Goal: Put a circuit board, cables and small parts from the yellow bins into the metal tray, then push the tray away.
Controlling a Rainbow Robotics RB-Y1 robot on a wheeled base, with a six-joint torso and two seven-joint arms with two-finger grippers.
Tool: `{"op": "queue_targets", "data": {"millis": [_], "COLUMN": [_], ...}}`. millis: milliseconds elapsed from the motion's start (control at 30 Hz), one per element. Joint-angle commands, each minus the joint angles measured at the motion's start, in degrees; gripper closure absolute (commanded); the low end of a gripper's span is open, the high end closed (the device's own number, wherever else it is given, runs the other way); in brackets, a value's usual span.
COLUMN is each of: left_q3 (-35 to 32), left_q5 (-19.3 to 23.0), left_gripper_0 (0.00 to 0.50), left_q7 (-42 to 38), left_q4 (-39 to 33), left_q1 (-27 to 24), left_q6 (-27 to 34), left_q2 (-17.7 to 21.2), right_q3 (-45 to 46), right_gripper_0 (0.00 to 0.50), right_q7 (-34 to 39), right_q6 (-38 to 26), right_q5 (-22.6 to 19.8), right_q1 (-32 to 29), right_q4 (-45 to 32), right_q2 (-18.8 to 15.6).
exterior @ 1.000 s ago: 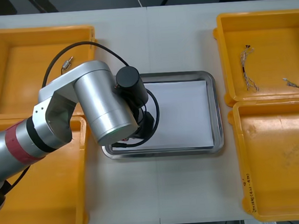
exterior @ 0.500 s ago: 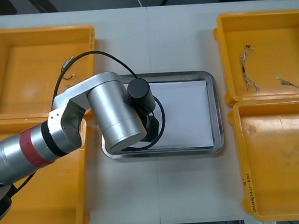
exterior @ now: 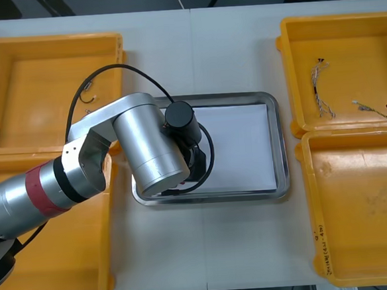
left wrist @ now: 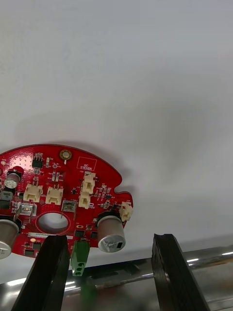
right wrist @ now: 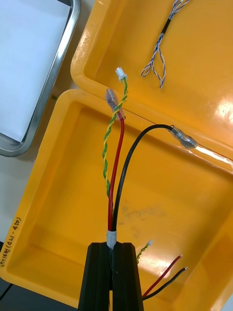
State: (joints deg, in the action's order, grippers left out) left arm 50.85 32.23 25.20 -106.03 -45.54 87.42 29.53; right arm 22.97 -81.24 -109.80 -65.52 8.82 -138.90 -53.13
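My left gripper (left wrist: 108, 238) stands open low over the left end of the metal tray (exterior: 281, 145), which is white inside. The round red circuit board (left wrist: 63, 194) lies flat on the white surface just beyond and between the fingers (left wrist: 48, 272), free of both. In the front view the left arm (exterior: 147, 148) covers the board. My right gripper (right wrist: 112, 248) is shut on a cable bundle (right wrist: 116, 160) of red, black and twisted yellow-green wires, held over the near right yellow bin (right wrist: 184, 194). The bundle's free ends (exterior: 370, 106) show over the right bins.
A twisted blue and white cable (exterior: 321, 89) lies in the far right bin (exterior: 294, 65), also seen as the cable (right wrist: 160, 53) beyond the right gripper. Two yellow bins (exterior: 16, 78) stand on the left. The tray's right half (exterior: 247, 148) is bare.
The left arm moved right along the tray, then its gripper opened and let go of the circuit board. The cable ends on the right drifted left.
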Motion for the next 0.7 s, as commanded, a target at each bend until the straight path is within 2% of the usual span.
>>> {"op": "queue_targets", "data": {"millis": [33,200,400,433,700], "left_q3": [-1.1,-5.76,-12.79,-15.52,-23.6], "left_q5": [0.03,0.2,3.54,4.77,8.46], "left_gripper_0": [0.0,0.0,0.0,0.0,0.0], "left_q7": [-3.58,-4.72,-4.72,-4.54,-3.49], "left_q4": [-3.93,-8.06,-10.61,-11.13,-12.1], "left_q1": [-2.19,-2.19,-2.19,-2.19,-2.19], "left_q6": [1.18,7.42,12.16,13.75,18.93], "left_q2": [-0.44,0.53,2.29,2.9,6.77], "right_q3": [-0.91,-1.17,-2.4,-3.28,-9.96], "right_gripper_0": [0.5,0.5,0.5,0.5,0.5], "right_q7": [-3.57,-4.37,-5.33,-5.6,-6.3], "right_q6": [-0.2,-0.2,-0.2,-0.2,-0.2], "right_q5": [-0.66,-1.1,-1.8,-2.16,-3.21], "right_q1": [1.82,2.08,3.4,4.28,10.43], "right_q4": [0.03,0.03,-0.15,-0.24,-0.32], "right_q2": [-2.15,-2.15,-2.15,-2.15,-2.15]}}
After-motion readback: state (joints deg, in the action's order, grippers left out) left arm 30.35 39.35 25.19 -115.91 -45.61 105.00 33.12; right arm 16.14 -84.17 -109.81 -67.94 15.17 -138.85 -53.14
